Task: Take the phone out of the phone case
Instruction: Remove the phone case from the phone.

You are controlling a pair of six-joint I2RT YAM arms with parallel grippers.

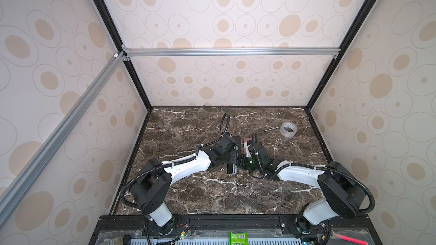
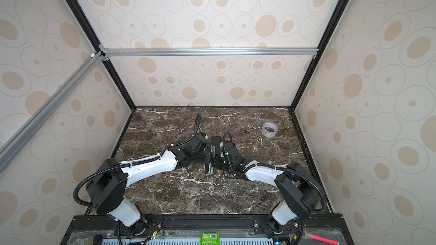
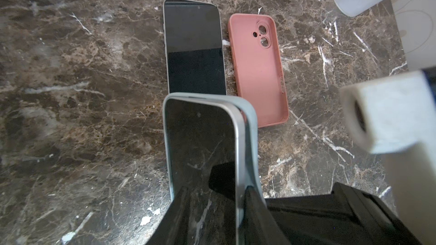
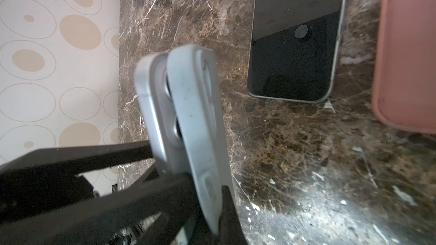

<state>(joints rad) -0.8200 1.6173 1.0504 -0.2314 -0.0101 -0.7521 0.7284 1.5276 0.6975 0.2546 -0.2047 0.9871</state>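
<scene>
Mid-table (image 1: 188,199), L gripper (image 3: 215,196) pinched the phone (image 3: 200,149), screen toward its cam. R gripper (image 4: 207,192) was clamped on the pale-blue phone case (image 4: 195,114). One long side of the case stood peeled off the phone's edge, the other side wrapping it. Just beyond lay a bare phone (image 3: 194,48) and a pink case (image 3: 257,71), side by side, not touching. Tape roll (image 1: 288,129) sat far-right, well apart. Open marble ran to the near and L edges.
</scene>
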